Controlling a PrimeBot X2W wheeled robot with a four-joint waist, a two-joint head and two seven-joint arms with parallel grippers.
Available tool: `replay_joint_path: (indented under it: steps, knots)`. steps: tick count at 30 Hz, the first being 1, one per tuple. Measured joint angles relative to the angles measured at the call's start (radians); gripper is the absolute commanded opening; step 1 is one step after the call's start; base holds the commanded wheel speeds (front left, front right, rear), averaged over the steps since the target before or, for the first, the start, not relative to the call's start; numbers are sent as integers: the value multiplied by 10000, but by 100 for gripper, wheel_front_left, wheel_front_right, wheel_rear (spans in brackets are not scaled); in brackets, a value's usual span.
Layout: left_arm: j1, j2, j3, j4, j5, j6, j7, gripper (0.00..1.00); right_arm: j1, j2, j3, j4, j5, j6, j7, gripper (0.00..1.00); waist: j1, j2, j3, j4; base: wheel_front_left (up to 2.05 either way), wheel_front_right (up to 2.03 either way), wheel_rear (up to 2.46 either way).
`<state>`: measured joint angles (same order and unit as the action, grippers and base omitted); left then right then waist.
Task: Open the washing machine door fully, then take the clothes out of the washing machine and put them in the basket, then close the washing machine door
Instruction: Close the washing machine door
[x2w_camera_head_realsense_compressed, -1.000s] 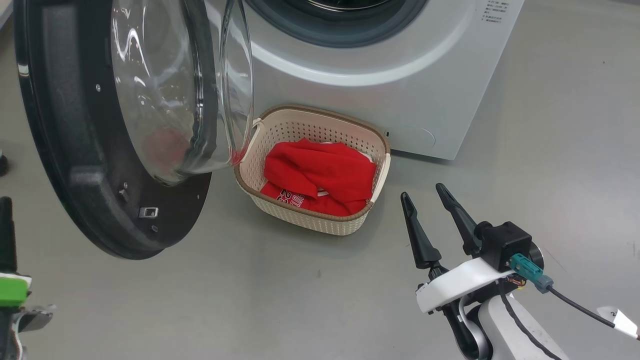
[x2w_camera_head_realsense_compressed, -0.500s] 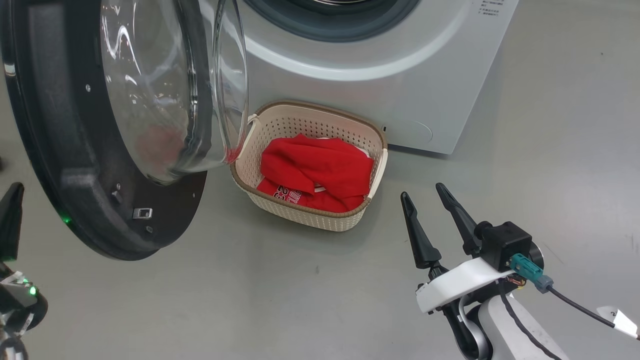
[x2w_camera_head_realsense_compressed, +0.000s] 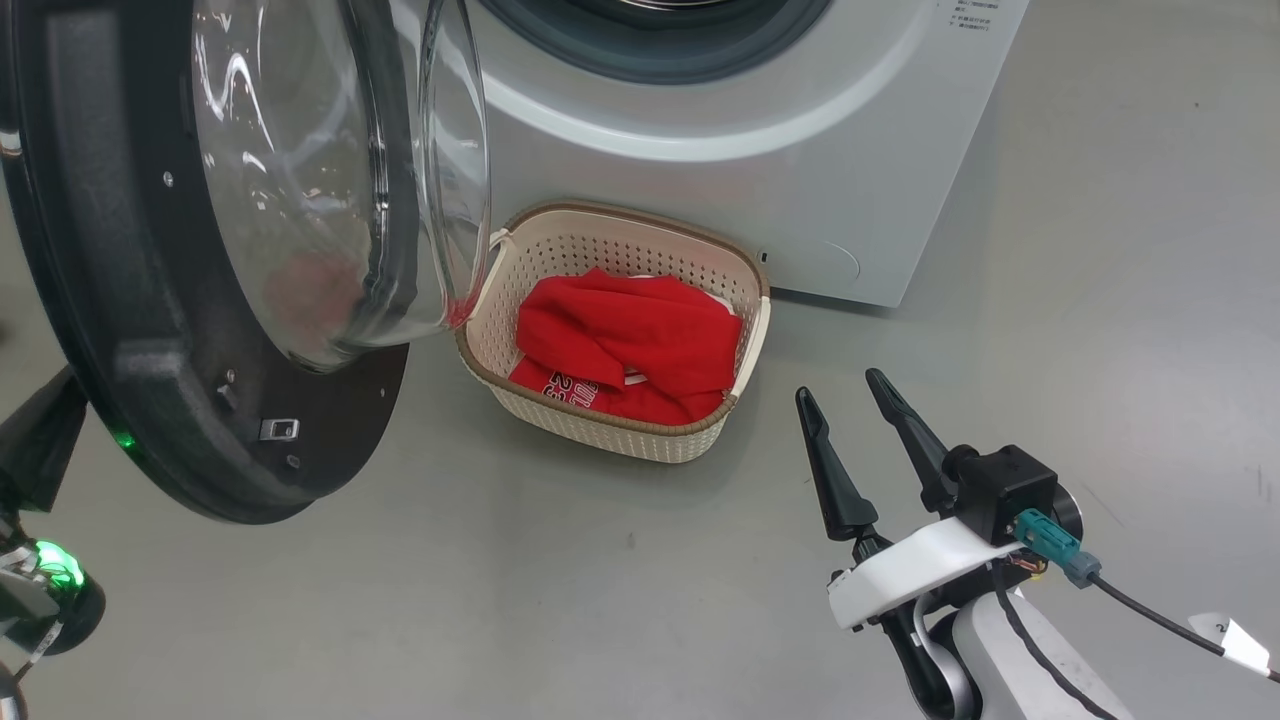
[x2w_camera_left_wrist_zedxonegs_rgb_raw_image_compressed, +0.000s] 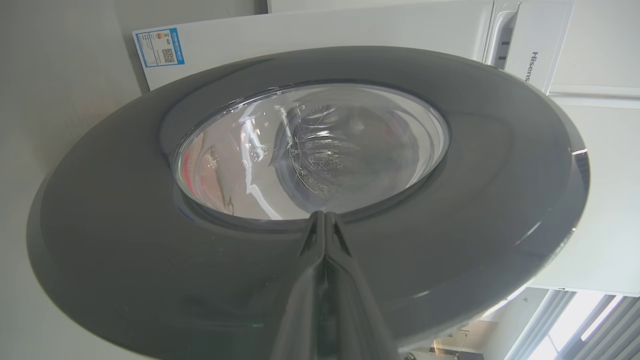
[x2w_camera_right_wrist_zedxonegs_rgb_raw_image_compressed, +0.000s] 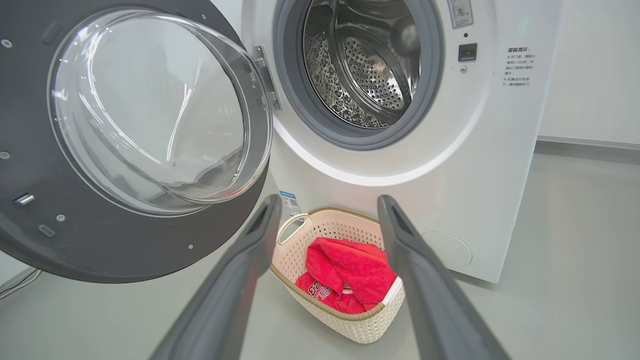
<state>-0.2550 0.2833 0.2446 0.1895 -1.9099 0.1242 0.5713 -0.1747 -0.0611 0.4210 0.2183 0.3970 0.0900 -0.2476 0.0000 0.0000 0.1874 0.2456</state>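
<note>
The washing machine has its door swung out to the left, glass bowl facing the basket. The drum shows bare steel. The cream basket sits on the floor against the machine's front, with the red clothes lying in it. My left gripper is at the lower left, behind the door's outer rim. In the left wrist view the left gripper is shut, tips close to the door's black outer face; I cannot tell if they touch. My right gripper hangs open and empty right of the basket.
Grey floor spreads in front of the machine and to its right. The open door overhangs the floor left of the basket. A white wall or cabinet stands right of the machine.
The left gripper has moved in from the lower left edge toward the door's outer rim. The head view has shifted a little. The right gripper, basket and clothes have stayed put.
</note>
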Motion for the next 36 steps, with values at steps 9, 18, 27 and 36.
replay_joint_path:
  steps: [9,18,27,36]
  knots:
    - [185,192,-451,-322,-211,0,815,0,-1,2,19,33,0,10,0,100,0,0,-37,-32,0,0,0]
    - [402,205,-777,-629,-685,27,1363,0,-1,4,38,36,0,10,0,100,0,0,-25,-62,0,0,0]
    - [407,13,-823,-863,-1321,27,1461,0,-87,6,155,23,-13,12,0,100,0,0,135,-232,0,0,0]
    - [404,-109,-1229,-1126,-1509,27,1461,0,-247,6,173,15,-15,10,0,100,0,0,366,-743,0,0,0]
